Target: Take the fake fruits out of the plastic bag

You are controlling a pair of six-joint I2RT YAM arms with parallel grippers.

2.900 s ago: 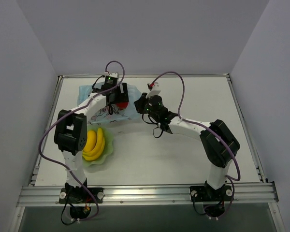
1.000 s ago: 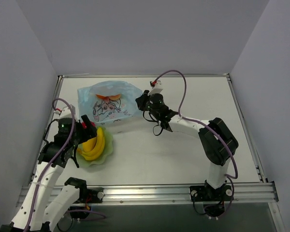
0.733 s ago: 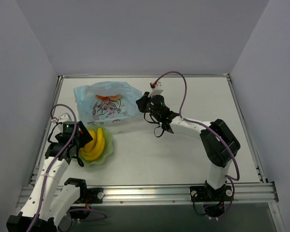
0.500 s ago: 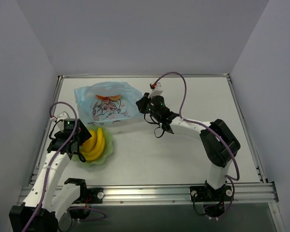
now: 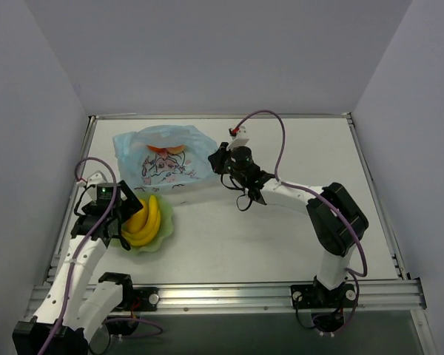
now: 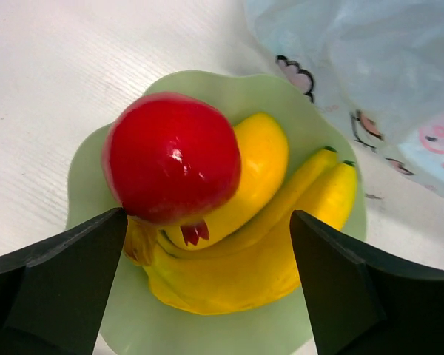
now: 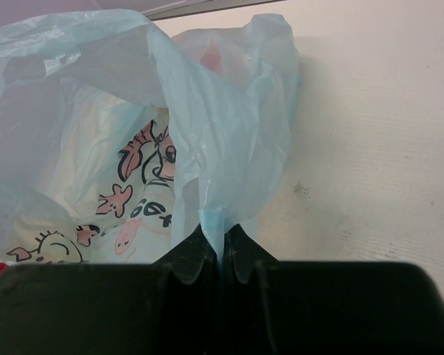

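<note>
The light-blue plastic bag [image 5: 163, 159] lies at the back left. An orange and a peach [image 5: 166, 150] show through it. My right gripper [image 5: 216, 159] is shut on the bag's right edge; in the right wrist view the jaws [image 7: 218, 240] pinch a fold of the bag [image 7: 133, 140]. A pink fruit [image 7: 211, 55] shows through it. The yellow banana bunch [image 5: 149, 218] lies in the pale green bowl [image 5: 163, 240]. In the left wrist view the small red fruit [image 6: 170, 166] rests on the bananas [image 6: 281, 244] in the bowl [image 6: 207, 325]. My left gripper [image 6: 207, 214] is open above them, its fingers [image 6: 59, 288] apart.
The left arm [image 5: 81, 251] runs along the table's left edge. The right arm [image 5: 303, 196] reaches across the middle to the bag. Walls close in the table at the back and on both sides.
The left arm has carried the red fruit from the bag to the bowl, where it now lies on the bananas, and has drawn back a little. The right gripper has kept its hold.
</note>
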